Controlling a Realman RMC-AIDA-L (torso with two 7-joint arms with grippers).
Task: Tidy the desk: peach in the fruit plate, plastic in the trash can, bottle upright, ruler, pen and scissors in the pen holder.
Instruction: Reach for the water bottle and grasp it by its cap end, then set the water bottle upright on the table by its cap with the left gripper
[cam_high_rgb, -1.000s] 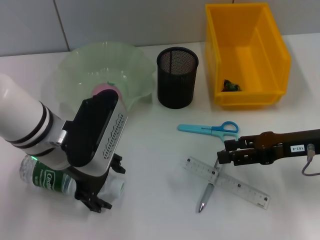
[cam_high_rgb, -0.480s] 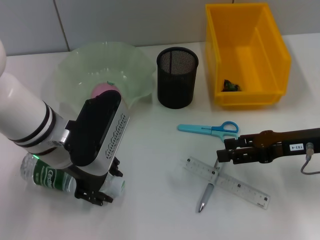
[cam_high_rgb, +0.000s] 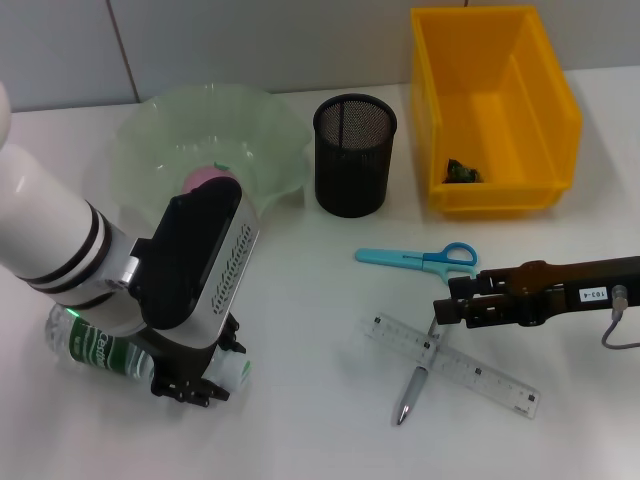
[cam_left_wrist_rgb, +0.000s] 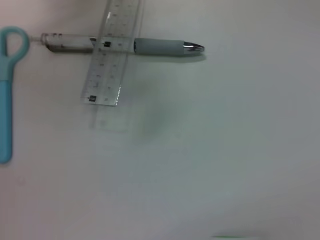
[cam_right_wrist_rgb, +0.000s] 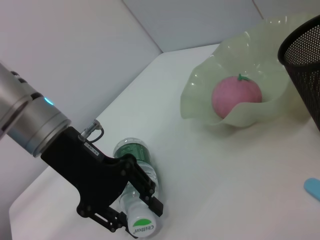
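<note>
A clear plastic bottle (cam_high_rgb: 95, 350) with a green label and white cap lies on its side on the white desk (cam_high_rgb: 300, 420), at the lower left of the head view. The left gripper (cam_high_rgb: 205, 383) is down over the cap end. In the right wrist view its black fingers (cam_right_wrist_rgb: 142, 182) sit either side of the bottle's neck, seemingly touching it, though a firm clamp cannot be confirmed from this angle.

At upper left, a pale green wavy-edged fruit plate (cam_high_rgb: 260, 130) holds a pink peach (cam_high_rgb: 205, 180). Just right of it stands a black mesh pen holder (cam_high_rgb: 354, 155). At upper right, a yellow trash can (cam_high_rgb: 545, 110) contains a small dark scrap of plastic (cam_high_rgb: 460, 171).

Centre right, blue scissors (cam_high_rgb: 420, 259) lie flat. Below them a transparent ruler (cam_high_rgb: 455, 365) lies across a grey pen (cam_high_rgb: 414, 388), forming an X. The right gripper (cam_high_rgb: 445, 310) hangs above the pen's upper end, its fingers open; it holds nothing.
</note>
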